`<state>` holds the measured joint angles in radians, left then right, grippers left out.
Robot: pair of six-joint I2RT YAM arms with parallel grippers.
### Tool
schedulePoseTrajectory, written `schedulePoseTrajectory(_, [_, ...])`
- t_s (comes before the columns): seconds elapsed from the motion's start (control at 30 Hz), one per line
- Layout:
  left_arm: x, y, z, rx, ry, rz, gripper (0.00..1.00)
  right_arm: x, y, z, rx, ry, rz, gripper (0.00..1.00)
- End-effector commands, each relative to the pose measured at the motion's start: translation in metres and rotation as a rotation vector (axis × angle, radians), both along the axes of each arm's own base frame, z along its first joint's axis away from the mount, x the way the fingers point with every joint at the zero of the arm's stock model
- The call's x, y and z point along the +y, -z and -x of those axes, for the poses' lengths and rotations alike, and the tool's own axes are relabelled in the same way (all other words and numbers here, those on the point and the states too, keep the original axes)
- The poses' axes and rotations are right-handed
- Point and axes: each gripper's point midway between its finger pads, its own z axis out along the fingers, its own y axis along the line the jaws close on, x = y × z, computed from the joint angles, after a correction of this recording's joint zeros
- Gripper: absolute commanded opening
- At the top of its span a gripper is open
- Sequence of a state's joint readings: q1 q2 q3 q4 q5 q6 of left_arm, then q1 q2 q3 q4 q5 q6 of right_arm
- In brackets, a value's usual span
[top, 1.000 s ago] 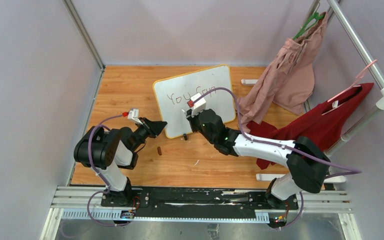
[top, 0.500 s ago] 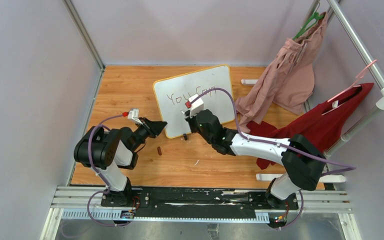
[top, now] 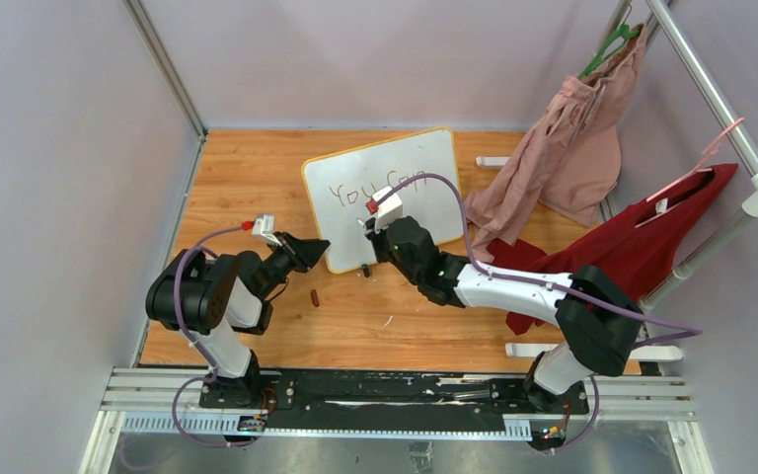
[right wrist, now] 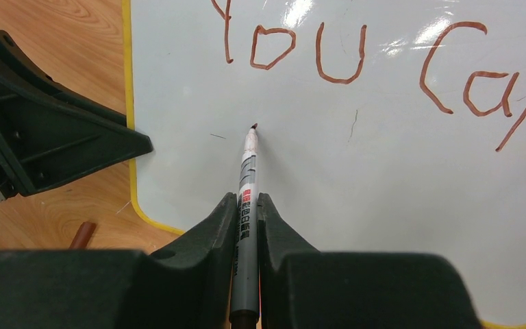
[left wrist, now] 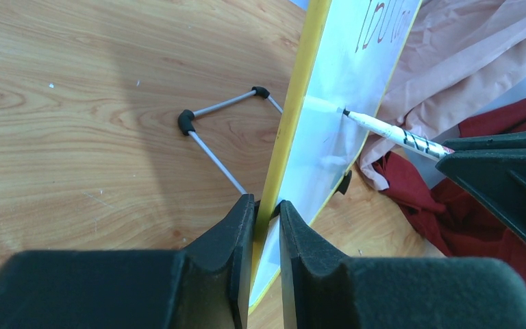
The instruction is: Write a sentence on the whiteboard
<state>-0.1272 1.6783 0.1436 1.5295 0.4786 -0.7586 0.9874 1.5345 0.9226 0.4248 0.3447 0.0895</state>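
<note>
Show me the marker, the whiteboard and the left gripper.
marker (right wrist: 248, 179): right wrist view, printed barrel.
whiteboard (right wrist: 383, 205): right wrist view, bare white face.
left gripper (left wrist: 266, 207): left wrist view, between its fingertips.

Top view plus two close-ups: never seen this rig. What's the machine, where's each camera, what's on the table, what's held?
Two robot arms bolted at the near edge of the table, each with a two-finger gripper. The wide picture comes from a fixed overhead camera; the close-ups from a camera on each wrist. The left gripper clamps the yellow edge of the whiteboard, steadying it. The right gripper holds a marker, tip at the board below the sentence, "You Can". On the table lies a small brown piece, perhaps the marker's cap. A pink garment and a red garment hang at the right.
</note>
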Motion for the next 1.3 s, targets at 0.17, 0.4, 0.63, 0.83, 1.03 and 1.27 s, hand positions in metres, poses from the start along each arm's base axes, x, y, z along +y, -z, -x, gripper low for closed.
schedulePoseTrajectory(0.17, [0.002,-0.009,-0.001,-0.053,-0.006,-0.012,0.0,-0.01,0.018,0.007,0.047,0.02,0.023,0.0])
schedulePoseTrajectory(0.4, [0.003,-0.009,-0.002,-0.054,-0.007,-0.012,0.0,-0.016,0.028,0.013,0.071,0.022,0.041,0.0])
schedulePoseTrajectory(0.63, [0.002,-0.009,-0.002,-0.053,-0.005,-0.011,0.0,-0.022,0.037,0.019,0.094,0.024,0.049,0.0])
schedulePoseTrajectory(0.83, [0.002,-0.009,-0.002,-0.055,-0.004,-0.01,0.0,-0.023,0.042,0.023,0.11,0.018,0.053,0.0])
schedulePoseTrajectory(1.03, [0.002,-0.01,-0.002,-0.056,-0.002,-0.01,0.0,-0.02,0.036,0.022,0.102,0.016,0.044,0.0])
schedulePoseTrajectory(1.27, [0.001,-0.01,-0.001,-0.056,0.0,-0.01,0.0,-0.01,0.021,0.017,0.081,0.003,0.025,0.0])
